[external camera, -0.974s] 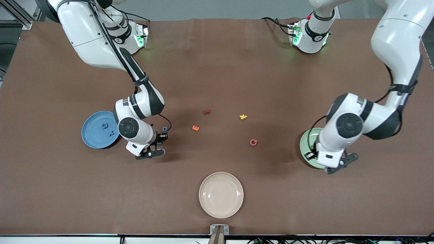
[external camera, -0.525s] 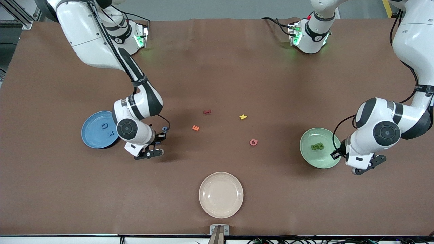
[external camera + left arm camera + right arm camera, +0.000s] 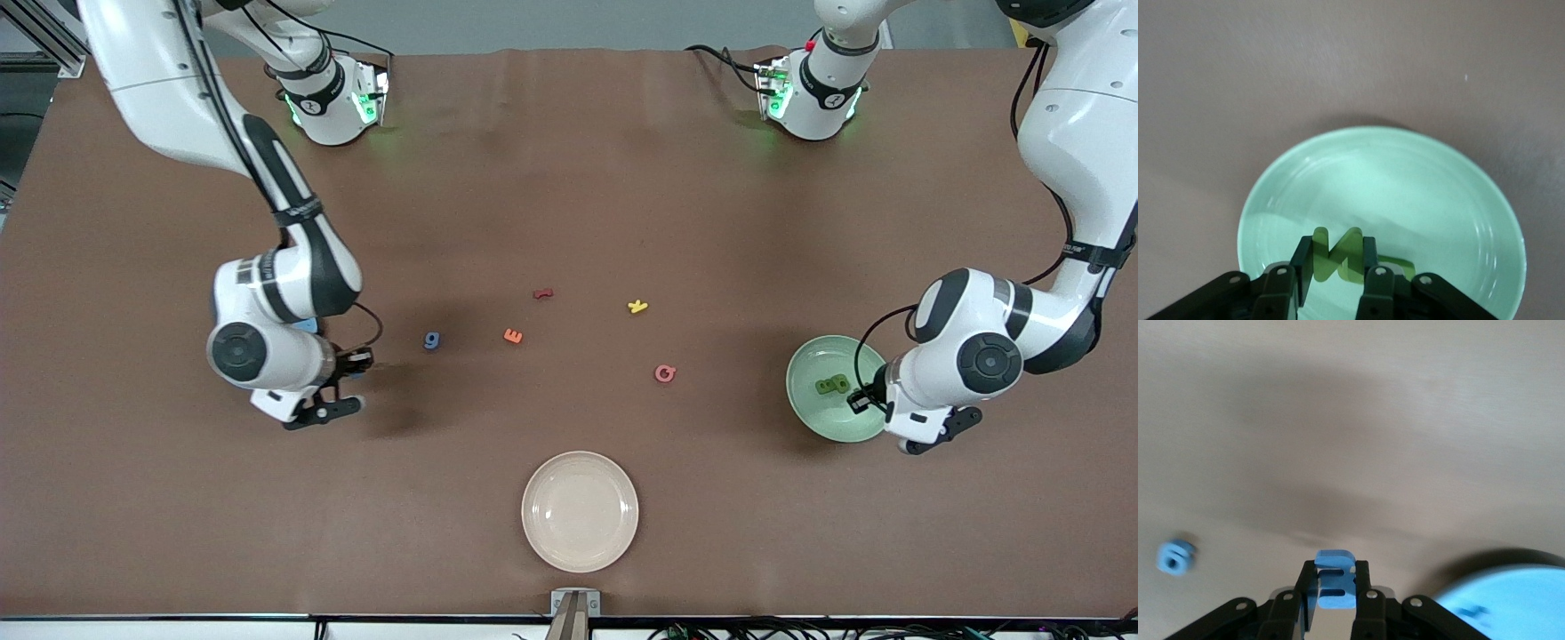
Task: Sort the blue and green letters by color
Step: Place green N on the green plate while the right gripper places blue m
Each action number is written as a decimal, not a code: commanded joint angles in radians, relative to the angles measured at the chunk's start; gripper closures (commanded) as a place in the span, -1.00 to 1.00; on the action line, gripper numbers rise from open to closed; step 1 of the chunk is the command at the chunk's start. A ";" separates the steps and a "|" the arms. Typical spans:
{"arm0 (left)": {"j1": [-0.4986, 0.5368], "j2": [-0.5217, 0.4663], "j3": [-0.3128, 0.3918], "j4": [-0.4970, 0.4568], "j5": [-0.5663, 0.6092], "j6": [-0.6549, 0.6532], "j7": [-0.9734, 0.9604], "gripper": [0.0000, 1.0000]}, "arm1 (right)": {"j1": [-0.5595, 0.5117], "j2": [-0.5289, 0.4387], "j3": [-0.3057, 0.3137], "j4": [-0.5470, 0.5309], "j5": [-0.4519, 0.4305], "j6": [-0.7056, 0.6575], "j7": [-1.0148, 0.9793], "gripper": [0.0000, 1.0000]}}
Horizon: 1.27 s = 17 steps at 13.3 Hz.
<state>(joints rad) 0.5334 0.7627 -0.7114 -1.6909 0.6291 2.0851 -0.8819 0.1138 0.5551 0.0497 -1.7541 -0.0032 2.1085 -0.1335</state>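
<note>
Our right gripper (image 3: 1335, 590), lower middle of its wrist view, pinches a blue letter (image 3: 1335, 580) beside the blue plate (image 3: 1511, 600); our left gripper (image 3: 1338, 273) pinches a green letter (image 3: 1338, 257) over the green plate (image 3: 1458, 187); a loose pinch might drop either outside; the blue g (image 3: 431, 340) sits mid-frame.

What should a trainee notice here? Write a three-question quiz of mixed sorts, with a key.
1. True or false: the left gripper holds a green letter over the green plate.
2. What is the right gripper shut on? A) blue E B) orange E C) yellow K
3. Fill in: the blue g lies on the bare ____, in no plate.
Key: 1 true; 2 A; 3 table.
</note>
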 commanded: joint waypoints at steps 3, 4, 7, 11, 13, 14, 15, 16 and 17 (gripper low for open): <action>-0.001 -0.011 -0.006 -0.041 0.021 0.010 -0.002 0.71 | -0.176 -0.090 0.012 -0.126 0.020 0.013 -0.253 0.60; -0.001 -0.013 -0.008 -0.049 0.021 0.010 -0.002 0.69 | -0.206 -0.092 0.012 -0.146 0.019 0.025 -0.288 0.59; -0.001 -0.013 -0.010 -0.055 0.021 0.010 -0.003 0.66 | -0.269 -0.092 0.010 -0.183 0.019 0.068 -0.383 0.58; -0.013 -0.011 -0.011 -0.053 0.020 0.012 -0.002 0.58 | -0.328 -0.086 0.007 -0.200 0.012 0.102 -0.495 0.56; -0.013 -0.011 -0.011 -0.055 0.020 0.012 -0.002 0.23 | -0.348 -0.084 0.007 -0.202 0.009 0.105 -0.518 0.53; -0.013 -0.013 -0.011 -0.055 0.020 0.012 -0.002 -0.20 | -0.359 -0.084 0.007 -0.211 0.009 0.113 -0.531 0.52; -0.012 -0.014 -0.011 -0.052 0.020 0.012 -0.002 -0.85 | -0.364 -0.084 0.005 -0.215 0.009 0.119 -0.537 0.48; -0.009 -0.016 -0.011 -0.052 0.020 0.012 -0.002 -1.00 | -0.364 -0.084 0.007 -0.220 0.009 0.122 -0.535 0.42; -0.007 -0.019 -0.011 -0.050 0.020 0.010 0.000 -1.00 | -0.362 -0.084 0.007 -0.223 0.009 0.122 -0.535 0.28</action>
<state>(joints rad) 0.5165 0.7626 -0.7164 -1.7309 0.6293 2.0894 -0.8819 -0.2349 0.4978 0.0436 -1.9394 -0.0033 2.2129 -0.6462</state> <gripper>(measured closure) 0.458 0.705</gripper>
